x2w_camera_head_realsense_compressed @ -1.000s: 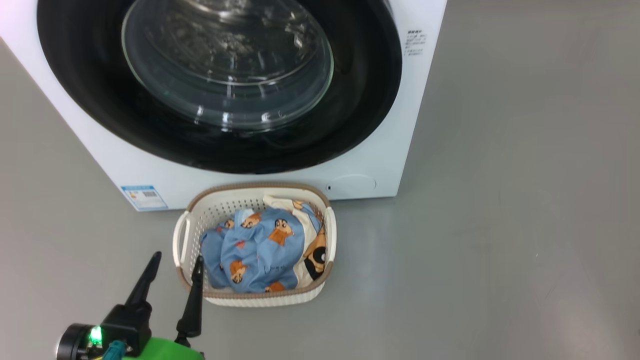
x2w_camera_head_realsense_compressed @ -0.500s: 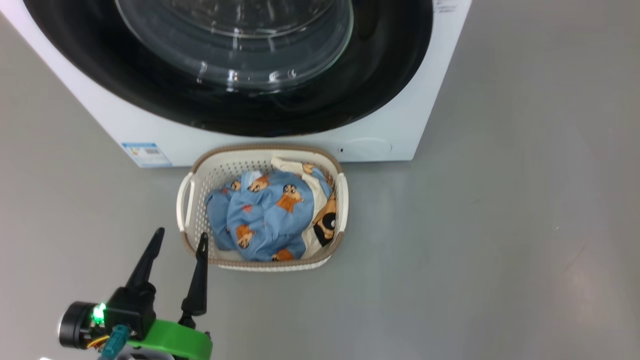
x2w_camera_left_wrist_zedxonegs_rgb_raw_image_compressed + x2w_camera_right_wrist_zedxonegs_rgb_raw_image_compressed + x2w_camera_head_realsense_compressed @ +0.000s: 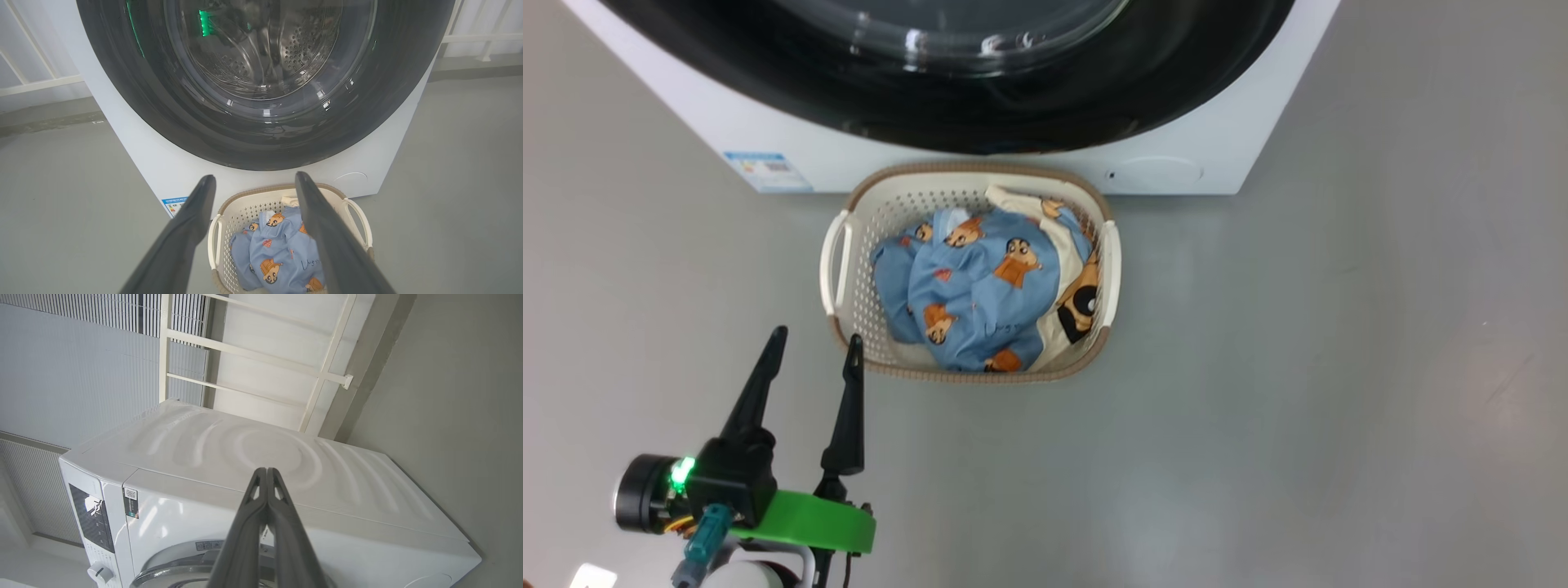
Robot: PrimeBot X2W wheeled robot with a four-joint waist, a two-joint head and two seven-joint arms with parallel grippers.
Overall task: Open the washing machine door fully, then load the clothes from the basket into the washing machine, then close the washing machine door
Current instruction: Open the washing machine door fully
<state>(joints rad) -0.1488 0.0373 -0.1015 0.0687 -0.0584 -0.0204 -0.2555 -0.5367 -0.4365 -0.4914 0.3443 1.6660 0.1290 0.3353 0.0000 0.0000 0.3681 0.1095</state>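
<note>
With the washing machine door (image 3: 135,102) apparently shut against the washing machine (image 3: 1192,155), opening is the step in hand: the left gripper (image 3: 817,335) hangs wide open beside the floor-standing basket (image 3: 972,376) of clothes (image 3: 980,286), the right gripper (image 3: 266,470) is pinched closed and empty, and next a gripper must catch the door's edge.

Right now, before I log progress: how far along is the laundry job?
Nothing done: the washing machine door looks shut, the clothes lie in the basket. In hand: nothing; left gripper open near the basket, right gripper shut, empty. Left: open, load, close.

Clothes (image 3: 980,286) in basket (image 3: 882,212) before closed door (image 3: 980,114)
</note>
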